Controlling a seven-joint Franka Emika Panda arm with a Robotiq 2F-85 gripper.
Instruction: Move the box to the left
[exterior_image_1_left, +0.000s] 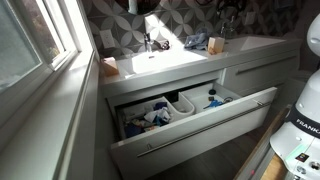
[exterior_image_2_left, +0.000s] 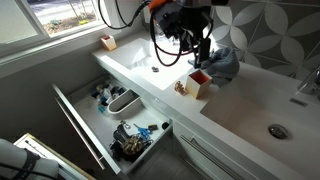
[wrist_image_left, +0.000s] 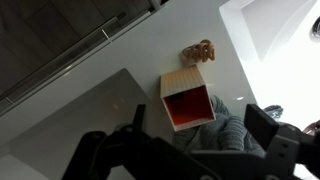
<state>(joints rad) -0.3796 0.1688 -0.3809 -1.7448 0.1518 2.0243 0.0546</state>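
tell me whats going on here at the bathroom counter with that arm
A robot arm is working at a bathroom vanity. Its tool hangs open well above the small orange box and not closed on it. The box stands on the white counter with a crumpled grey cloth right beside it and a small brown object at its other end. Below, the drawer is pulled open and full of clutter.
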